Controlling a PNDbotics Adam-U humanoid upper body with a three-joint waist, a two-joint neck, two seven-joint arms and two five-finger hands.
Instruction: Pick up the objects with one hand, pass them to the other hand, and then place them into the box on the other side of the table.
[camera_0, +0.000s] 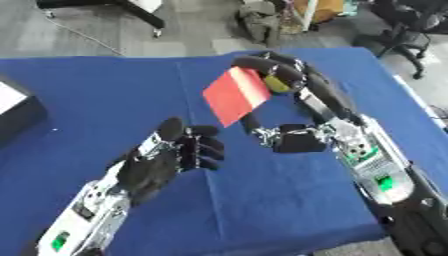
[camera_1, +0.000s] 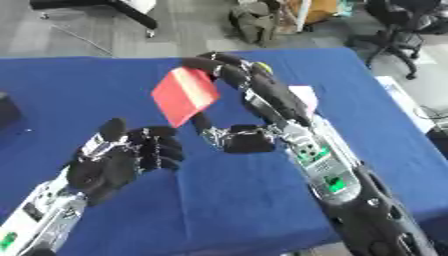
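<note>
Your right hand (camera_0: 278, 76) grips the red block (camera_0: 236, 95), its fingers curled over it; the block hangs tilted in the air above the middle of the blue counter (camera_0: 105, 95). Your left hand (camera_0: 175, 150) is raised just below and left of the block, apart from it, fingers half curled, holding nothing.

Right hand (camera_0: 278, 80) holds red block (camera_0: 236, 95); left hand (camera_0: 171, 155) curled beneath

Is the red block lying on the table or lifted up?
Lifted. The right hand grips the red block between fingers and thumb, above the blue table.
</note>
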